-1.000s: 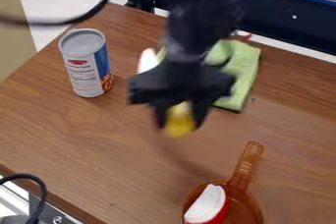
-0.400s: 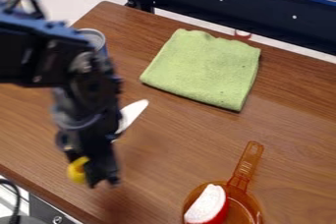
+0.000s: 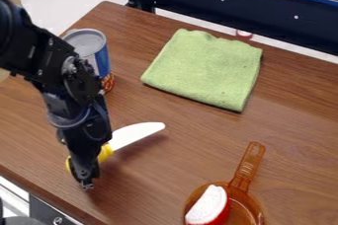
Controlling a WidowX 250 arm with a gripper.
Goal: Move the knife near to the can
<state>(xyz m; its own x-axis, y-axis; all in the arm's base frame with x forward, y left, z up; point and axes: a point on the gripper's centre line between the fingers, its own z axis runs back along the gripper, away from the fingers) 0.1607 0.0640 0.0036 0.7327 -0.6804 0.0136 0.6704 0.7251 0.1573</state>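
The brown desk carries a green cloth at upper centre, an orange pan at lower right and a can at upper left. The knife is lower left—the claw closed around its yellow handle. A red-and-white wedge sits in the pan.

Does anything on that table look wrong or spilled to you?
No, nothing stands out. The can is upright, the green cloth lies flat, and a red-and-white piece sits in the orange pan. The knife sticks out sideways only because the gripper holds its yellow handle.
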